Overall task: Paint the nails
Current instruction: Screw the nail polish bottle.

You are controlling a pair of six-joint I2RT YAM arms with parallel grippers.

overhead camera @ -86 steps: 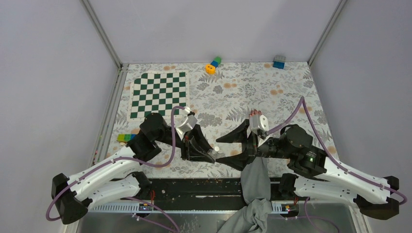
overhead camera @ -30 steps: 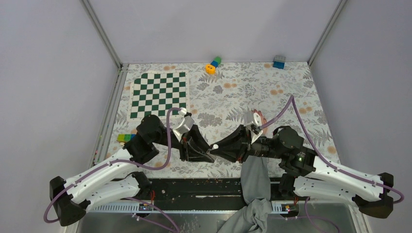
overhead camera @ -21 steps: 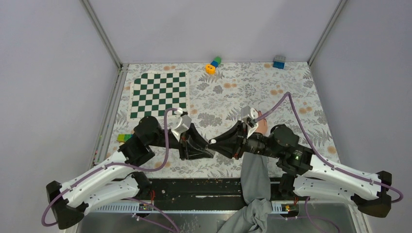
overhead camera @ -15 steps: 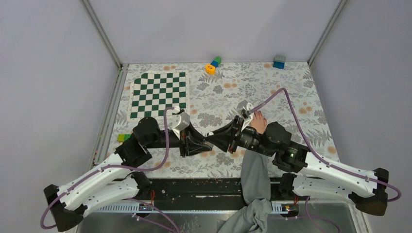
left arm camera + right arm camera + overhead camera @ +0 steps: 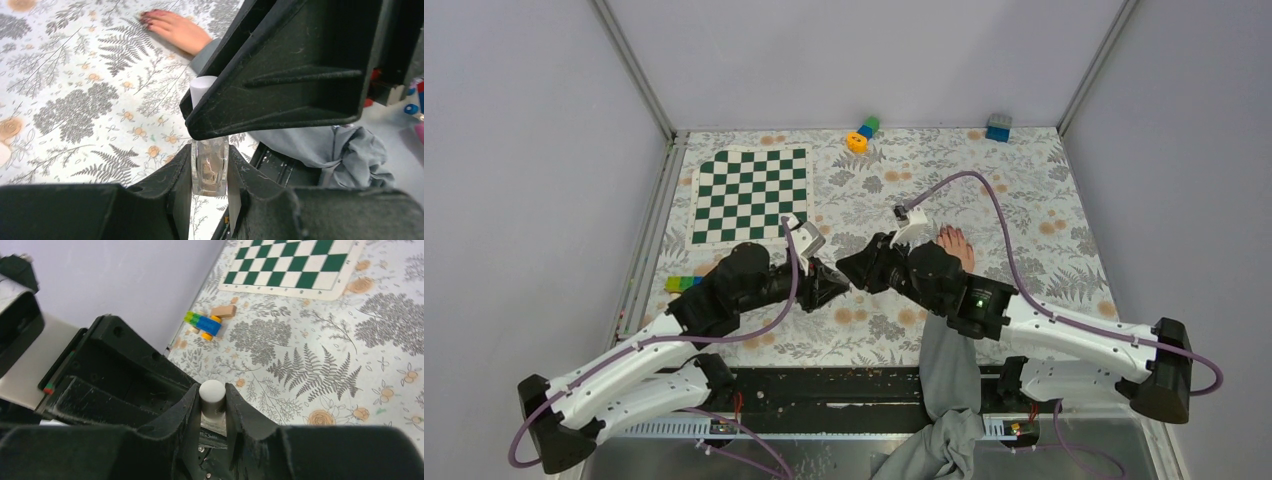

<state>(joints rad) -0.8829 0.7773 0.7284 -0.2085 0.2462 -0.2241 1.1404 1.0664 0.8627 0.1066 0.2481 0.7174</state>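
A bare hand (image 5: 953, 248) with a grey sleeve (image 5: 948, 352) lies flat on the floral table. Its dark-reddish nails (image 5: 147, 19) show at the top of the left wrist view. My left gripper (image 5: 840, 284) is shut on a small clear glass bottle (image 5: 210, 172). My right gripper (image 5: 854, 273) meets it tip to tip, left of the hand, and is shut on the bottle's white cap (image 5: 212, 391). The cap (image 5: 202, 90) peeks out beside the right gripper's black finger (image 5: 290, 85). In the top view the bottle is hidden between the two grippers.
A green checkered mat (image 5: 749, 195) lies at the far left. Coloured blocks (image 5: 682, 284) sit at the left edge, more blocks (image 5: 862, 133) and a blue block (image 5: 998, 127) by the back wall. A purple cable (image 5: 969, 180) arcs over the hand.
The right gripper swung left, away from over the hand, and closed in on the left gripper's tip. Both grippers shifted farther from the bases. The hand now lies uncovered.
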